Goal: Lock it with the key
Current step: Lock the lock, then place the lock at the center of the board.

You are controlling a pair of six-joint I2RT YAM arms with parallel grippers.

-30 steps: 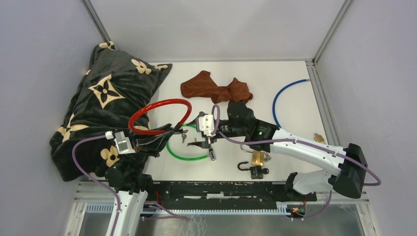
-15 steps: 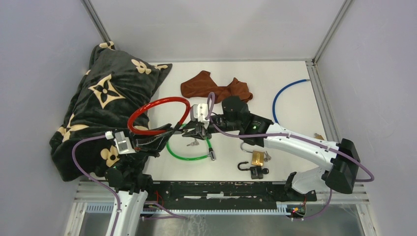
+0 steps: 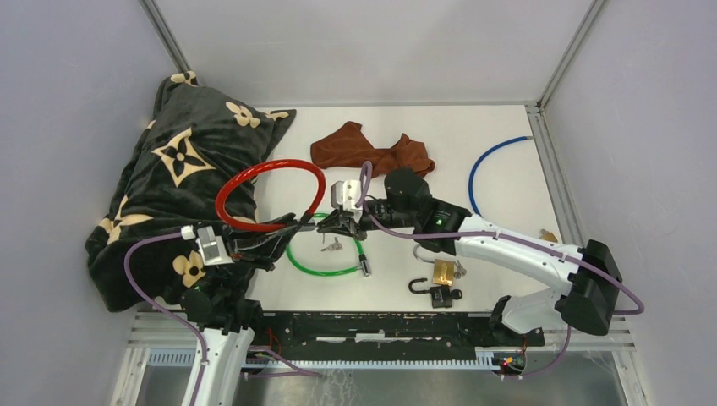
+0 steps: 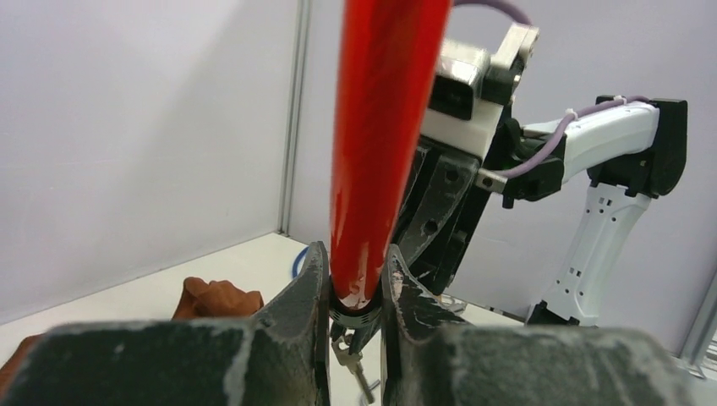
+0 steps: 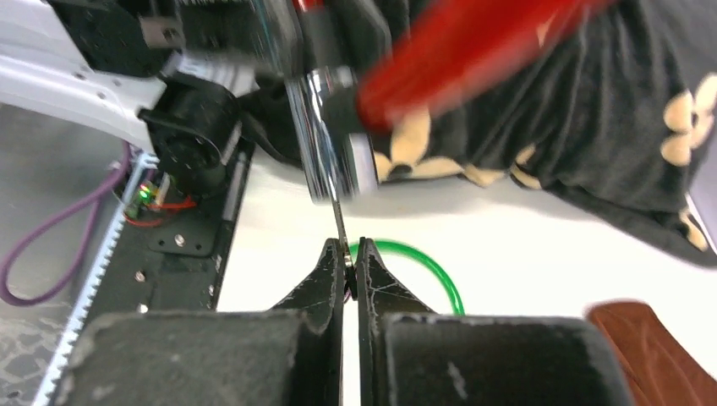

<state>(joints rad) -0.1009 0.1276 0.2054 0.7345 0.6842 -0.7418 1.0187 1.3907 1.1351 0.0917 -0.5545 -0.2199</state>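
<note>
My left claw [image 4: 355, 292] grips the red cable lock [image 4: 385, 127] above the bench [image 3: 397, 118], my right claw [image 5: 350, 258] pinched on what seems the key [image 5: 337, 218] in it; next, a careful twist

You have a smooth, glossy red plastic sheath on the cable lock [image 4: 385, 127], ending in a bright chromed metal barrel [image 5: 325, 144], and the key [image 5: 339, 224] is thin bare metal. The left gripper [image 4: 355, 283] looks matt black, scuffed grey along its edges. On the matt white table [image 3: 507, 127], a plush black blanket [image 3: 182, 161] lies at nine o'clock, a soft brown cloth [image 3: 368, 152] at twelve and a shiny brass padlock [image 3: 441, 272] at five.
</note>
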